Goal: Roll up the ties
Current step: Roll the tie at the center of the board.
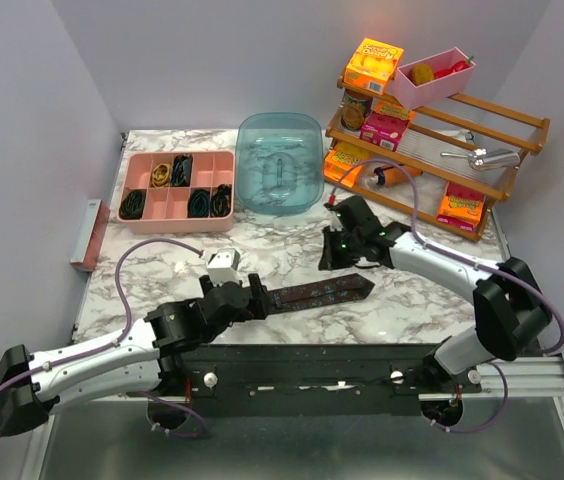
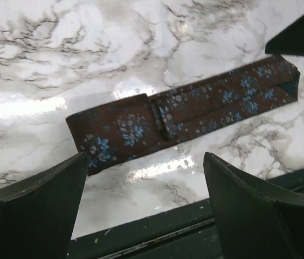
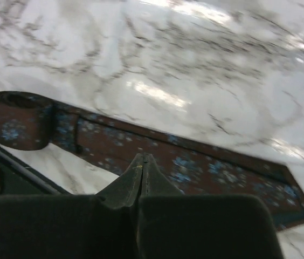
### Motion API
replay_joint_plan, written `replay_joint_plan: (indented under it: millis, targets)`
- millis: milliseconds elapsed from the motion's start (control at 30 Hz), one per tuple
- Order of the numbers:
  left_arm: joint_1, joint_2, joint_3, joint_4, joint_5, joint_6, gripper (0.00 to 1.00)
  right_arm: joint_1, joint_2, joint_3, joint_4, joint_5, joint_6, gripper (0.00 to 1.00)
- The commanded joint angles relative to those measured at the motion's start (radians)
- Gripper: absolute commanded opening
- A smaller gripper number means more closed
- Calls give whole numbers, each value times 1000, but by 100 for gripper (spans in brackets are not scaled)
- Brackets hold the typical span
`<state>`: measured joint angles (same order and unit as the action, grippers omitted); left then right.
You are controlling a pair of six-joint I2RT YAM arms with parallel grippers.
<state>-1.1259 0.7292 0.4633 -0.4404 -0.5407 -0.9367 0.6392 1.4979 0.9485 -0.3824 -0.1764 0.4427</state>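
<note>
Left fingers [image 1: 258, 298]: black wedges, spread wide, holding nothing, just beside the rolled end of the tie [image 1: 322, 291]. The tie is a dark brown woven strip with small blue flowers, lying flat on the glossy marble-patterned bench [image 1: 292, 245], pointed tip to the right. Right fingers [image 3: 142, 183]: pressed together, empty, close by the strip. Farther back, a pink divided tray [image 1: 177, 187] holds dark coils.

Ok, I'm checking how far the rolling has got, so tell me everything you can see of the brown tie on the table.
The brown tie is dark brown fabric sprinkled with small blue flowers. It lies on the marble table near the front edge. The end by the open left gripper is rolled into a small hollow coil. The rest lies flat as a long strip, ending in a pointed tip toward the right. Nothing grips it.
</note>
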Motion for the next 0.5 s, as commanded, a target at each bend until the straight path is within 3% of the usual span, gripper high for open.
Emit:
replay_joint_plan:
  millis: [0,200,467]
  targets:
    - [133,10,12,-1,138,-22,98,98,105,117,20,-41,-22,4]
    - [359,-33,-24,48,320,-2,97,209,209,254,60,-123,-30,4]
    - [616,-172,-222,235,692,-60,93,278,320,371,65,-161,-22,3]
